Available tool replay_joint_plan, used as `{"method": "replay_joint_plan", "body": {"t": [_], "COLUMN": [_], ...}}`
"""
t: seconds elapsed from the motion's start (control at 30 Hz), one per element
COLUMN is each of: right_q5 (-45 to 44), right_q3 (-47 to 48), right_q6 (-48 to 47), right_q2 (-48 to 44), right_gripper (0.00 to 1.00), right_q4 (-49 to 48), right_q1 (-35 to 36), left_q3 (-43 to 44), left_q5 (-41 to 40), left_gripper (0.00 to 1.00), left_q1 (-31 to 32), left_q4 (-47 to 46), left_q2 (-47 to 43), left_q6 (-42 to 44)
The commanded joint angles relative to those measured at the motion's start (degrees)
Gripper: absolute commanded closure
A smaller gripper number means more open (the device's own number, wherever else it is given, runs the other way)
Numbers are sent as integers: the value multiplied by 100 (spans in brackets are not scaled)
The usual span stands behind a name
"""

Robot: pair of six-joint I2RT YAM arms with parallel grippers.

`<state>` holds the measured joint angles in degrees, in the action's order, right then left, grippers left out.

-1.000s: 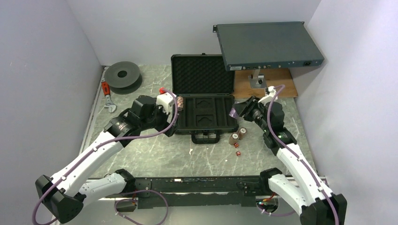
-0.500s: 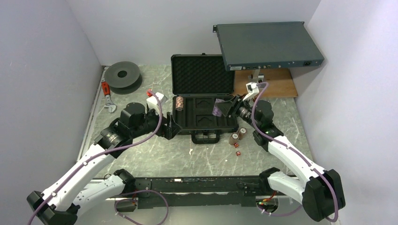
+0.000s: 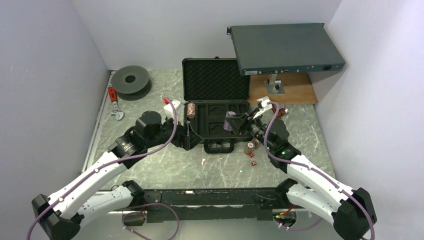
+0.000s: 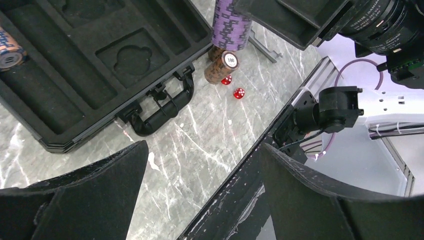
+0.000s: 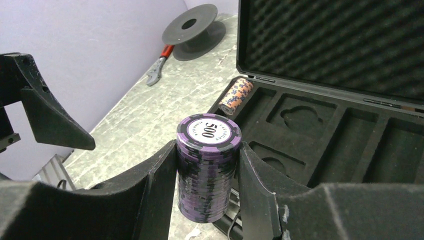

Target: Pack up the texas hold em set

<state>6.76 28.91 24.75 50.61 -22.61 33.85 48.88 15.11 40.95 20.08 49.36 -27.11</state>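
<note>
Lying open in the middle of the desk [image 3: 215,172], a black case [image 3: 216,131] is seen with its foam lid [image 3: 216,80] raised at the far side and its handle [image 3: 220,147] turned toward the arms. An orange-brown chip stack [image 3: 190,110] is laid on its side in the leftmost slot of the tray [image 3: 210,116]. The right tool [image 3: 235,121] is closed on a purple chip stack [image 5: 207,150], which is clamped upright between the two fingers [image 5: 255,180] and held over the right half of the tray; whether it touches the tray cannot be told. The left tool [image 4: 200,165] is held with its jaws spread wide and nothing between them, above the desk just beside the case's near left corner. A brown chip stack [image 3: 250,146] is left on the desk just outside the case's near right corner, and two red dice [image 3: 252,159] are found close beside it, nearer the arms. At the far left a dark spool [image 3: 130,80] is set on the desk, with a red-handled wrench [image 3: 115,102] near it. At the far right a grey metal box [image 3: 285,47] is propped at a tilt above a wooden board [image 3: 295,90].
</note>
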Motion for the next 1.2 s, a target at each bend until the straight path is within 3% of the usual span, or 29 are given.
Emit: {"method": "replay_joint_plan", "body": {"t": [0.0, 0.3, 0.77, 1.17], "right_q5": [-506, -512, -907, -814], "right_q3": [84, 132, -130, -88], "right_q6": [32, 387, 346, 460], "right_q2": [-180, -282, -414, -536], "right_gripper": [100, 100, 100, 100], "right_q4": [-603, -429, -944, -848], "right_q1": [94, 236, 676, 633], "left_q3": [164, -19, -80, -56], "left_q5": [-17, 32, 847, 754], "left_gripper": [12, 13, 14, 18], "left_q1": [199, 333, 446, 519], "left_q4": [-586, -2373, -3364, -3620], "left_q2": [292, 1075, 1664, 2130], "left_q6": [158, 345, 409, 587]}}
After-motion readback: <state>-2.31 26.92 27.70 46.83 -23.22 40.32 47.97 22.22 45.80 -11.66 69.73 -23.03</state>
